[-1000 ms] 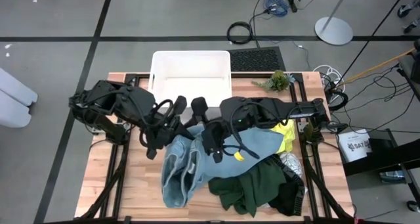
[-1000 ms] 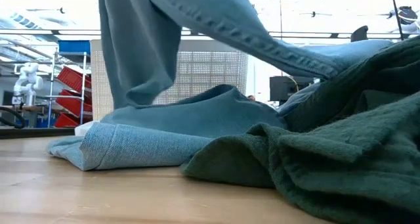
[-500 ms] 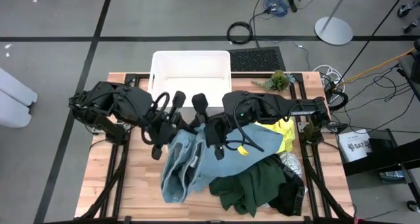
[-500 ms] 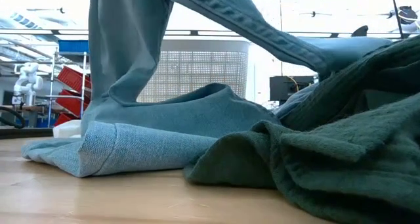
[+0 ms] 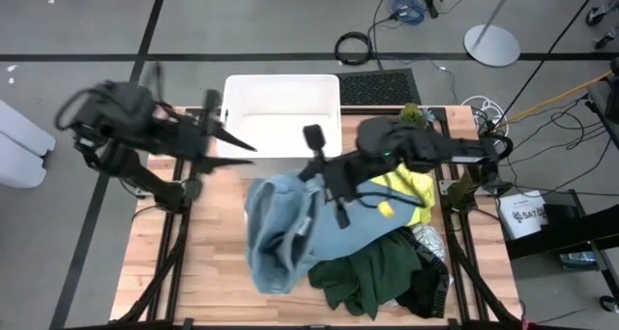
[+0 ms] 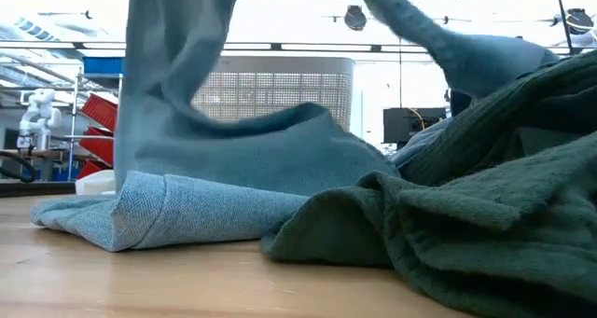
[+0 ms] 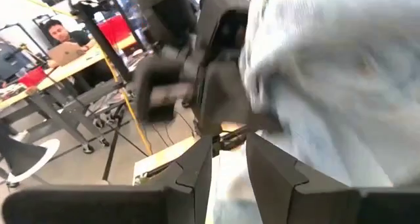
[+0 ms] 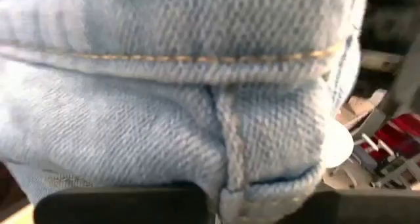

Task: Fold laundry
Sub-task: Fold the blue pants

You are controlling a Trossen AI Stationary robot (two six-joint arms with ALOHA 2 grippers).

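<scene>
The light blue garment (image 5: 280,235), a pair of denim trousers, hangs from my right gripper (image 5: 311,178) at the table's middle. Its lower part (image 6: 177,215) lies bunched on the wood. My right gripper is shut on it, and in the right wrist view denim (image 8: 164,99) fills most of the picture and hides part of the fingers. My left gripper (image 7: 230,168) is open and holds nothing. It stands off to the left (image 5: 232,148), apart from the cloth. A dark green garment (image 5: 372,272) rests on the table at the near right, against the denim. A yellow one (image 5: 406,190) lies under the right arm. My right gripper holds the light blue garment at a stitched seam near its upper end (image 8: 226,129). The cloth itself hides part of the fingers, so the number of layers cannot be told. The gripper comes about level from the table's right side. The garment hangs slack below it, its lower part on the table.
A white plastic tub (image 5: 280,112) stands at the table's far edge between the arms. A small green plant (image 5: 411,117) sits at the far right. A black cloth (image 5: 427,289) lies at the near right. Bare wood (image 5: 208,272) shows at the near left.
My left gripper has let go of the light blue garment and pulled back toward the table's left and far edges. My right gripper has risen and moved toward the far edge with the garment's upper end. The raised denim has shifted while the bunched part stays on the table.
</scene>
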